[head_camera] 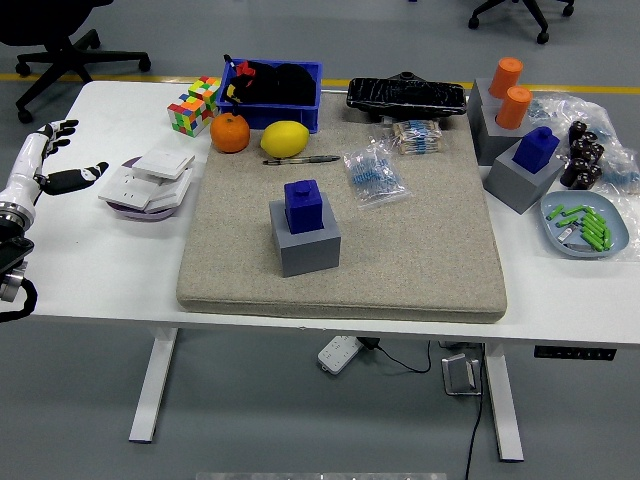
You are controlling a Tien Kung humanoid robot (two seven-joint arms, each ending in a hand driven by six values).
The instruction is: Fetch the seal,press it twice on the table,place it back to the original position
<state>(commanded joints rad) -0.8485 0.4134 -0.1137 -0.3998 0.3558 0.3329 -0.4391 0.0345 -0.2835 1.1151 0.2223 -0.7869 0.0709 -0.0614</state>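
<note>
A blue seal (303,204) stands upright on a grey block (305,243) in the middle of the beige mat (400,260). My left hand (50,160) hovers at the table's far left edge, fingers spread and holding nothing, well apart from the seal. A second blue seal (538,147) sits on another grey block (522,178) at the right. My right arm is out of sight.
White switch plates (148,181) lie just right of my left hand. At the back are a colour cube (193,105), an orange (230,132), a lemon (284,138), a pen (300,159), a blue bin (272,92), and two orange cylinders (511,92). A blue dish (583,224) sits far right.
</note>
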